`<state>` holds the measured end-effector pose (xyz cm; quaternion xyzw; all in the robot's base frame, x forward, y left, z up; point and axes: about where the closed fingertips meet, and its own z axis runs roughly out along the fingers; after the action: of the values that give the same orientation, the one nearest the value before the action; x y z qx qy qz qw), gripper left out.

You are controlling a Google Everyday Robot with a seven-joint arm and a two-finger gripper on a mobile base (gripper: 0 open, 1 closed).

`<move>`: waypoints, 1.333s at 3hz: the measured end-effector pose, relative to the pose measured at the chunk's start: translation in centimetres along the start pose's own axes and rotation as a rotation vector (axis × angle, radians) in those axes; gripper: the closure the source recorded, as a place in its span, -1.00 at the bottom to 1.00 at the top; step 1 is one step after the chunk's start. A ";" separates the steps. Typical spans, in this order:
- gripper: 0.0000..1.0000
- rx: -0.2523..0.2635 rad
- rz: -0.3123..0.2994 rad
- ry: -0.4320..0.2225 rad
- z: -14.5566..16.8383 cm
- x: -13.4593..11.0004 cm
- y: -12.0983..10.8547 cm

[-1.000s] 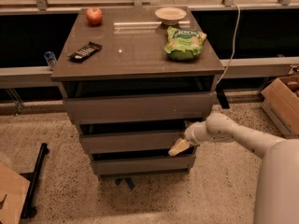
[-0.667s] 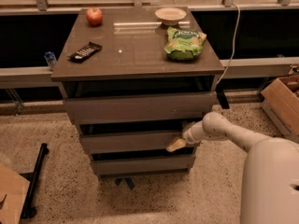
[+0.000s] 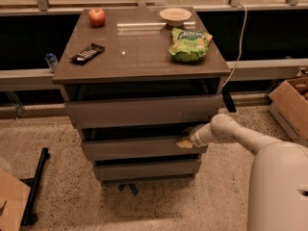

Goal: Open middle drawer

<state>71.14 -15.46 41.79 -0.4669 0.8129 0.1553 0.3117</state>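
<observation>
Now the gripper (image 3: 186, 141) is at the top right edge of the middle drawer (image 3: 134, 148); it is partly open and closing. Pulling from this corner may jam the drawer crooked, or the gripper may slip off the handleless front.

No text, brand or number can be read: the print on the green snack bag (image 3: 189, 44) on the cabinet top (image 3: 134, 57) is not legible, and the gripper (image 3: 185, 141), at the right end of the middle drawer (image 3: 134, 148), shows no mark.
</observation>
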 end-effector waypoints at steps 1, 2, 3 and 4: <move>0.76 0.000 0.000 0.000 -0.6 -0.5 0.0; 0.71 0.000 0.000 0.000 -0.8 -0.7 0.0; 0.25 0.000 0.000 0.000 -0.9 -0.7 0.0; -0.24 -0.032 0.010 0.023 -1.5 0.3 2.0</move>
<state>68.80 -15.44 42.68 -0.4695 0.8162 0.1644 0.2939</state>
